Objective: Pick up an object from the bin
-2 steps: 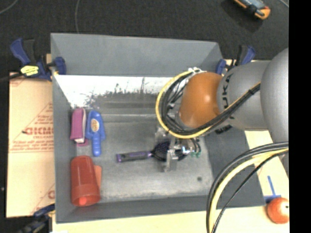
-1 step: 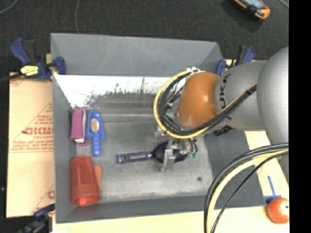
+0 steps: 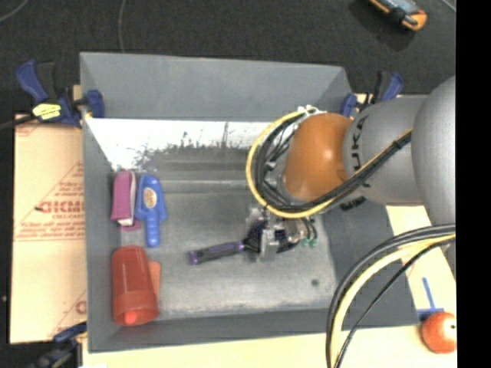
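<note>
- Roughly mid-floor in the bin (image 3: pixel 215 213), a slim purple stick (image 3: pixel 217 253) lies lengthwise left-to-right.
- Its right end reaches the pincer (image 3: pixel 268 238); the rest runs leftward.
- Pincer released or clenched: cannot tell.

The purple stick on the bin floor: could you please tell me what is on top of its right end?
The tool sits over that end of the purple stick; its left part lies bare on the bin floor. The covered end itself cannot be seen.
</note>
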Available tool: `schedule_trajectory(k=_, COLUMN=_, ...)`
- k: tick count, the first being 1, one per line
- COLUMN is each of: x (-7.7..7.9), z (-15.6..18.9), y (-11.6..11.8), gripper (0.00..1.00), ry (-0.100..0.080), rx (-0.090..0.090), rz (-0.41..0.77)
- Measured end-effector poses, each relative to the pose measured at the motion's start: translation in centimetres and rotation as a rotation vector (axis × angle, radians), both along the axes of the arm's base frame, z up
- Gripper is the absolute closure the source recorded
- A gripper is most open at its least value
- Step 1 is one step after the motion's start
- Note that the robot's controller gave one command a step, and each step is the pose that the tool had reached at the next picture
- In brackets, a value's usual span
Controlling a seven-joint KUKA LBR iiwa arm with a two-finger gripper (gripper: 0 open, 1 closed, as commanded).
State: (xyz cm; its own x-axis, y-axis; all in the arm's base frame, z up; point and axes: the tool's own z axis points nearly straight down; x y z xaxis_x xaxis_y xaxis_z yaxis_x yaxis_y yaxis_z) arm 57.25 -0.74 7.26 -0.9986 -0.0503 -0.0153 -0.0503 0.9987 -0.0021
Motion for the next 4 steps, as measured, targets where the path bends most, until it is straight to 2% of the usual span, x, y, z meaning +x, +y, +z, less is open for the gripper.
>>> schedule_trajectory(k=1, x=0.0, z=0.0, y=0.0, gripper=1.00, ry=0.000, rx=0.000, rz=0.000)
schedule_trajectory(k=2, x=-0.2, z=2.8, y=0.0, gripper=1.00, ry=0.006, rx=0.000, rz=-0.001)
schedule_trajectory(k=4, x=0.0, z=6.3, y=-0.1, gripper=1.00, ry=-0.001, rx=-0.001, rz=-0.001)
